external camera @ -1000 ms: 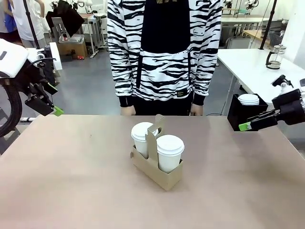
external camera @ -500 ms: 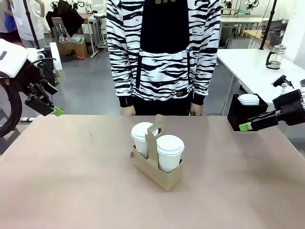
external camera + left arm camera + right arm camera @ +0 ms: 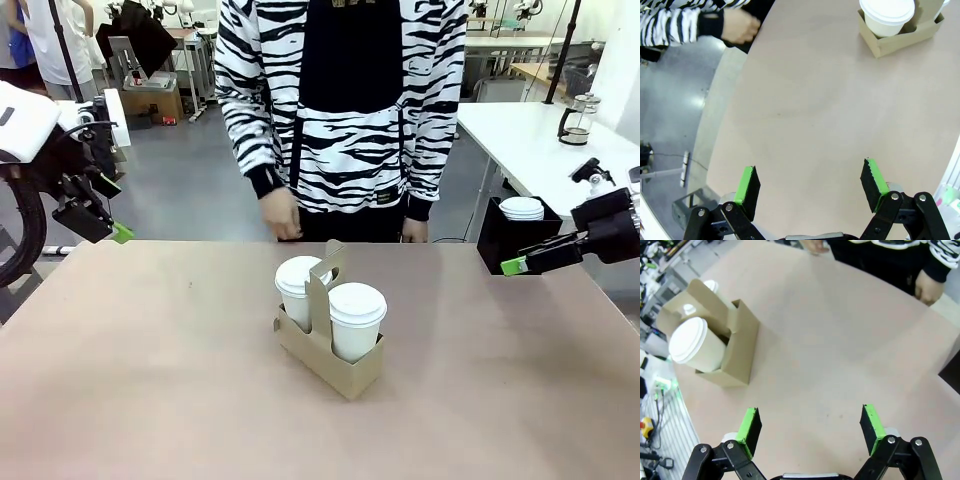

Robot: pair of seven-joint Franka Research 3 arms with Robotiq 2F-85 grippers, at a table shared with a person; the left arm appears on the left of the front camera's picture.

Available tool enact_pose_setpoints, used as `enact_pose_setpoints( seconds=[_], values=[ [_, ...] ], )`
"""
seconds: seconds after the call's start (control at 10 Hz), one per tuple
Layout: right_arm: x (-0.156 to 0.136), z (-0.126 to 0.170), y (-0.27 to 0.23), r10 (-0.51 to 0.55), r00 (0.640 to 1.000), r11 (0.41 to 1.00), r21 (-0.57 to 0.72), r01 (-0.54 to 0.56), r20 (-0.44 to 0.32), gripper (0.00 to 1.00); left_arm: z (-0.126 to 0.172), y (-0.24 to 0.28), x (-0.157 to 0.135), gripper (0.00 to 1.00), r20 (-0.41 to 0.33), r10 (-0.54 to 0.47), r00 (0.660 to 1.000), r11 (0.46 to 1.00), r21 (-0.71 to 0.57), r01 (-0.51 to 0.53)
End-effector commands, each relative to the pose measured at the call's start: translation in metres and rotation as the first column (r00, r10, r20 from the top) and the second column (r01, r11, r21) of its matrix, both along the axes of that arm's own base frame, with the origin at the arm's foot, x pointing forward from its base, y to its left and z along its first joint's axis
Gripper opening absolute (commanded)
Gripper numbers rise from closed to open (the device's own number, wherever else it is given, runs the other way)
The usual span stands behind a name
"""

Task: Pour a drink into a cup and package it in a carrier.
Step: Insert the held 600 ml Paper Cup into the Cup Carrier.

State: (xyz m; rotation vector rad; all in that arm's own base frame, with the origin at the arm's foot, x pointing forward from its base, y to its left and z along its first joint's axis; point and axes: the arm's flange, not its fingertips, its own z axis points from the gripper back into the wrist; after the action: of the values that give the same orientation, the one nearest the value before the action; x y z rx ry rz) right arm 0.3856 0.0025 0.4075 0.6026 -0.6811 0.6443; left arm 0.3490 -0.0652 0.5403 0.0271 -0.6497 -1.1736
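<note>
The brown cardboard carrier (image 3: 330, 358) stands in the middle of the table with its handle tab upright. Two white lidded cups sit in its pockets: the near cup (image 3: 357, 318) and the far cup (image 3: 297, 283). The lids hide the drink. My left gripper (image 3: 113, 208) hangs open above the table's far left corner, far from the carrier. At the right edge, my right gripper (image 3: 515, 264) is open too, with nothing between its fingers. The left wrist view has the carrier (image 3: 900, 40) and one cup (image 3: 886, 15) beyond the open left gripper (image 3: 811, 187). In the right wrist view, carrier (image 3: 737, 350) and cup (image 3: 692, 342) lie left of the open right gripper (image 3: 811, 427).
A person in a striped top stands at the far edge, one hand (image 3: 283, 215) raised just above the table and the other hand (image 3: 415, 230) hanging at the edge. A stack of round white things (image 3: 521, 208) sits in a black box at the right. A glass jug (image 3: 577, 118) stands on the white side table.
The person's hand on the picture's left has lifted from the table edge and come forward, and the body has shifted slightly. Both arms and the carrier have stayed still.
</note>
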Motion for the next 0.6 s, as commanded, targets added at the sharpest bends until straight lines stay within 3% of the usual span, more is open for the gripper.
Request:
enact_pose_setpoints(
  seconds=[0.0, 0.5],
  values=[
    [0.0017, -0.0035, -0.0010, 0.002, 1.000, 1.000, -0.006, -0.001, 0.026, 1.00, 0.0003, 0.0006, -0.0014, 1.00, -0.005, 0.000, 1.000, 1.000, -0.008, 0.000],
    [0.0017, -0.0035, -0.0010, 0.002, 1.000, 1.000, -0.006, -0.001, 0.026, 1.00, 0.0003, 0.0006, -0.0014, 1.00, -0.005, 0.000, 1.000, 1.000, -0.008, 0.000]
  ],
)
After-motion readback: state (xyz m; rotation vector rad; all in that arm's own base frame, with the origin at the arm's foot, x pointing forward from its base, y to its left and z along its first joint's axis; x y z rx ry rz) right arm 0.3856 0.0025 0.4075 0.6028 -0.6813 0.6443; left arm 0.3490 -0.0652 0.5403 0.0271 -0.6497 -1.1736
